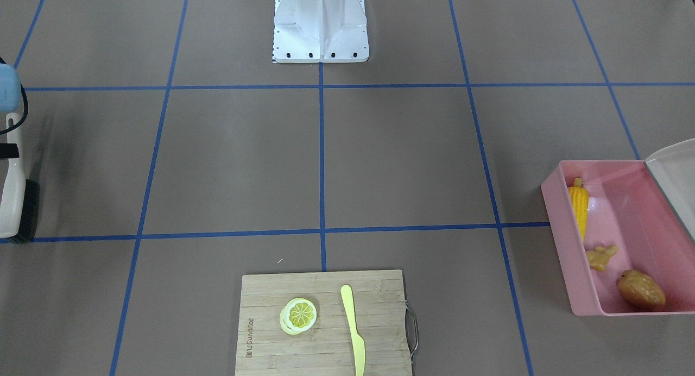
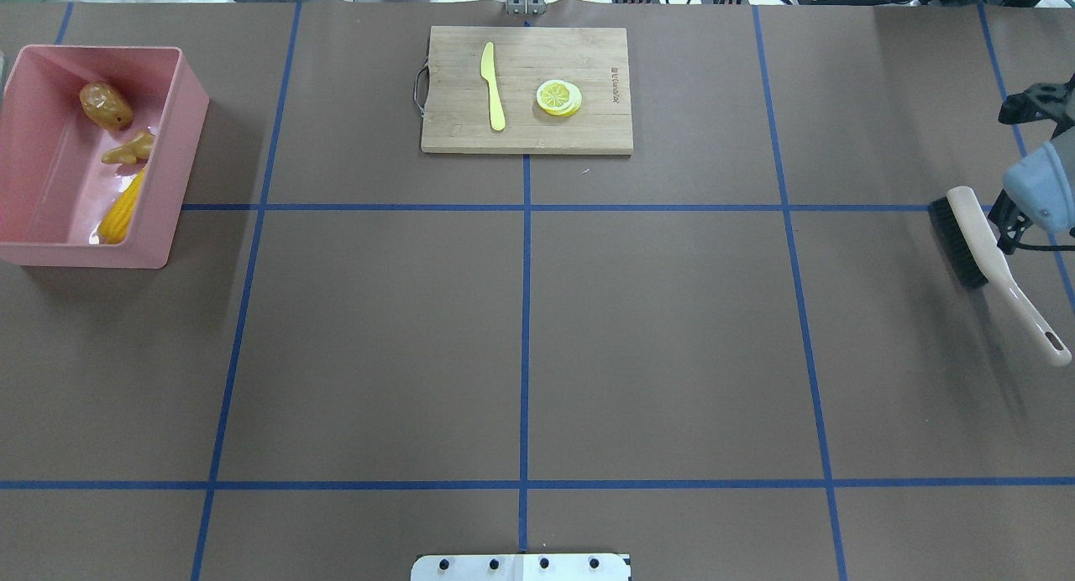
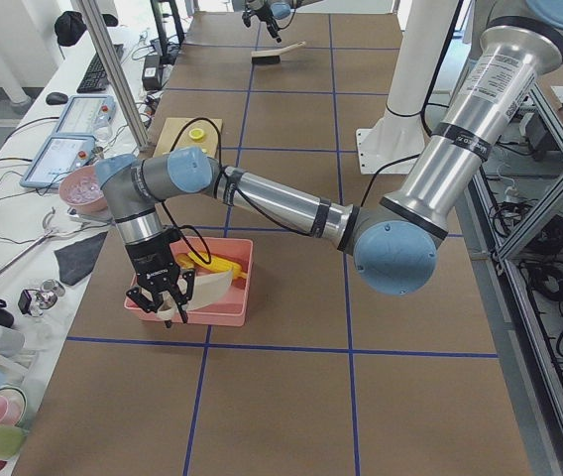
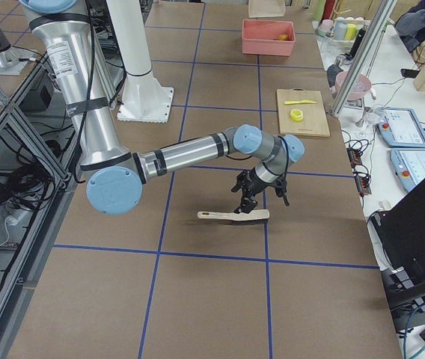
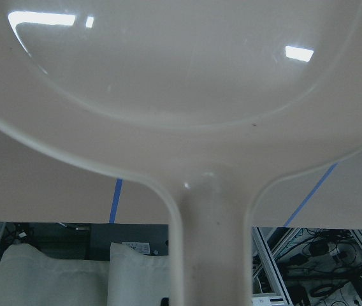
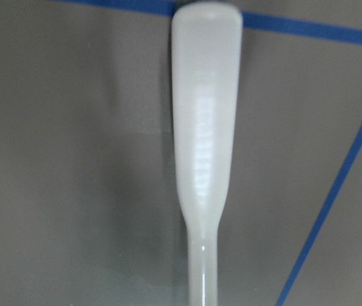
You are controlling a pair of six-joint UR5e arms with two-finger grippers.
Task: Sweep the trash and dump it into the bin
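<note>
The pink bin [image 1: 560, 229] stands at the table's end on my left side. In it lie the yellow corn cob [image 1: 579, 210], the tan ginger root [image 1: 601, 256] and the brown potato [image 1: 640, 289]. A beige dustpan [image 1: 676, 175] hangs tilted over the bin's far rim and fills the left wrist view [image 5: 181, 95]. My left gripper [image 3: 168, 302] is shut on the dustpan's handle. My right gripper [image 2: 1004, 228] is open above a beige brush [image 2: 995, 258] that lies on the table at the far right.
A wooden cutting board [image 2: 588, 132] lies at the table's far middle, with a lemon slice [image 2: 558, 97] and a yellow knife [image 2: 492, 86] on it. The white robot base [image 1: 320, 25] stands at the near middle edge. Blue tape lines cross the brown table.
</note>
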